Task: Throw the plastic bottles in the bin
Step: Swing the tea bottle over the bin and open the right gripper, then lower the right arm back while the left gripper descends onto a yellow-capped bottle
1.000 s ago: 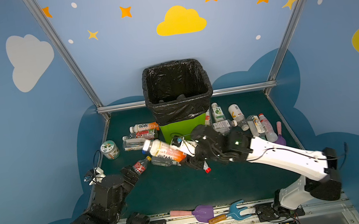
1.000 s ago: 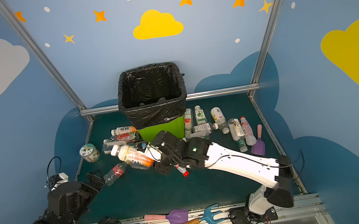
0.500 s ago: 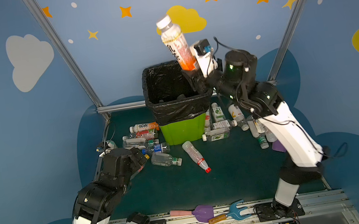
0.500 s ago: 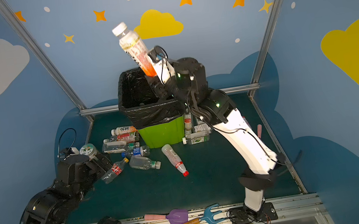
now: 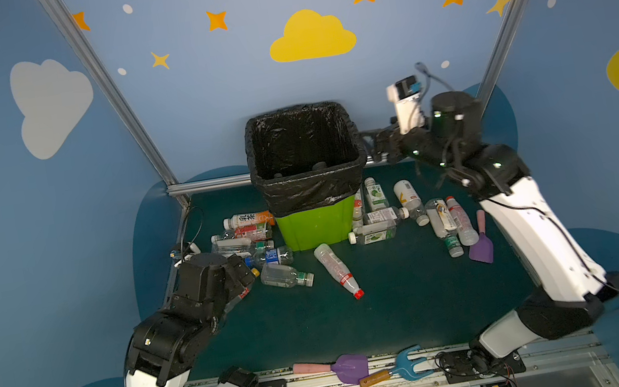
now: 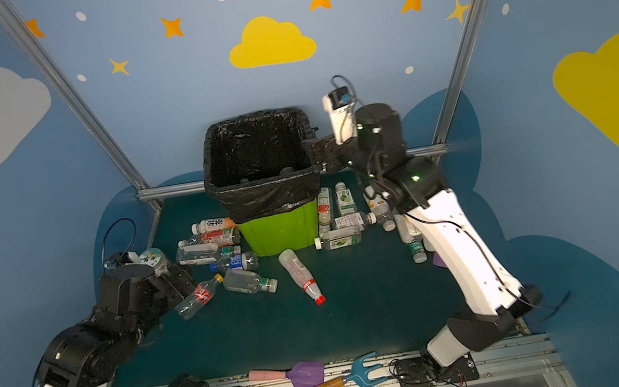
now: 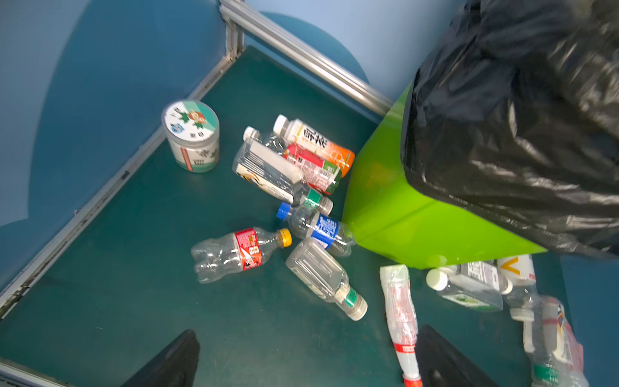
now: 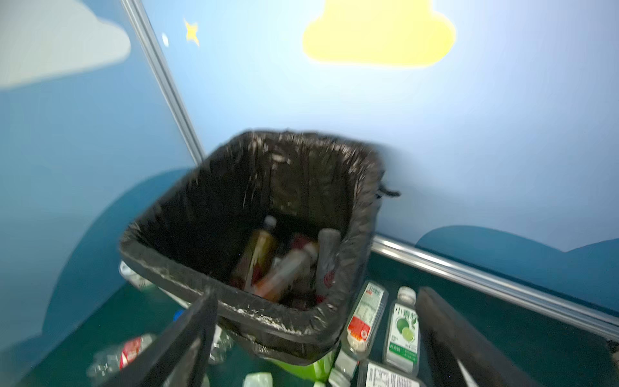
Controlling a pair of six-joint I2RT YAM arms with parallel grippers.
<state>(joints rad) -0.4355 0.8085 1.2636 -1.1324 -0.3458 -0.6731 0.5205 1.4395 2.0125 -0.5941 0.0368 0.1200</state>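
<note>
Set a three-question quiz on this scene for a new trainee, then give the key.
1. True or false: the right gripper is clamped on a bottle.
2. The clear bottle with the red label, lying close to the left gripper, has a cap of which colour? A green, B yellow, C white.
3. What lines the green bin?

Key
1. False: its jaws stand open with nothing between them.
2. B.
3. A black bag, folded over the rim.
</note>
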